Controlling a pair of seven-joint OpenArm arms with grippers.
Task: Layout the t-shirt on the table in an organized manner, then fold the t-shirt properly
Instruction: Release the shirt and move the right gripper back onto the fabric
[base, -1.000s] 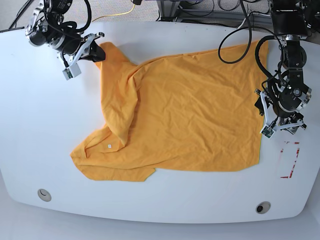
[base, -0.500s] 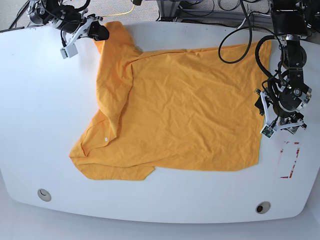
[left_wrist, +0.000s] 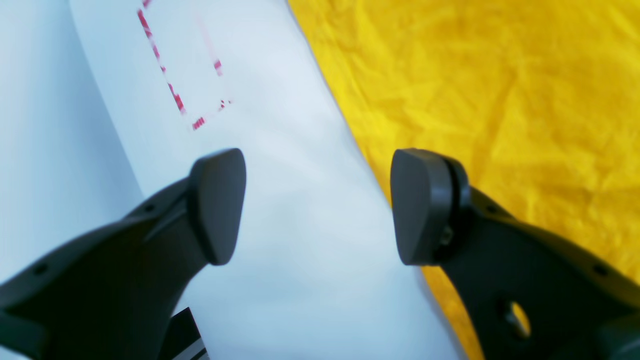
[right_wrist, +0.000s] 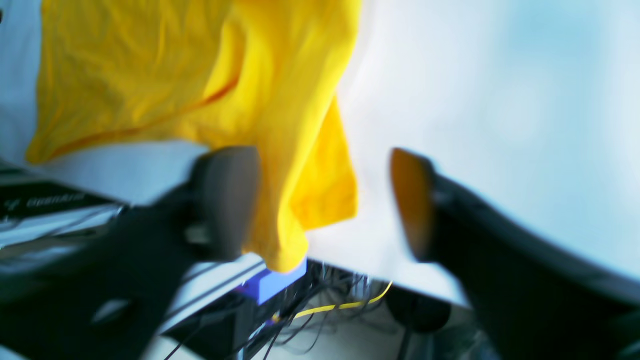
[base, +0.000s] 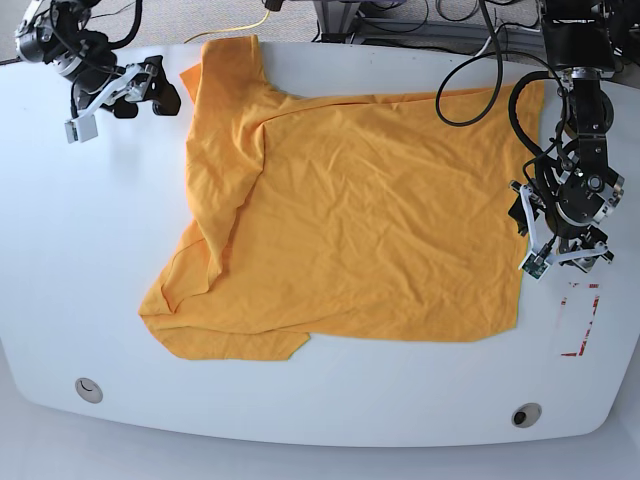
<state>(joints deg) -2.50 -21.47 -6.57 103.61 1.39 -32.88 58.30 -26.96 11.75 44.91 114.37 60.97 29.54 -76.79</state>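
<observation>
shirt (base: 370, 220) spread across the table (base: 80, 240), long axis running side to side. nearest to it, right gripper (base: 150, 105) just off the bunched sleeve end at the far edge, jaws wide apart and empty; cloth toward the robot's left from there. farther along, left gripper (left_wrist: 320, 207) beside the opposite edge, also wide and empty. likely next: right-hand regrasp.

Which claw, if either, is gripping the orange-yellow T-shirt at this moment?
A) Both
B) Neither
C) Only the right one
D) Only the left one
B: the left gripper and the right gripper both stand open, with no cloth of the T-shirt pinched between their fingers.
</observation>
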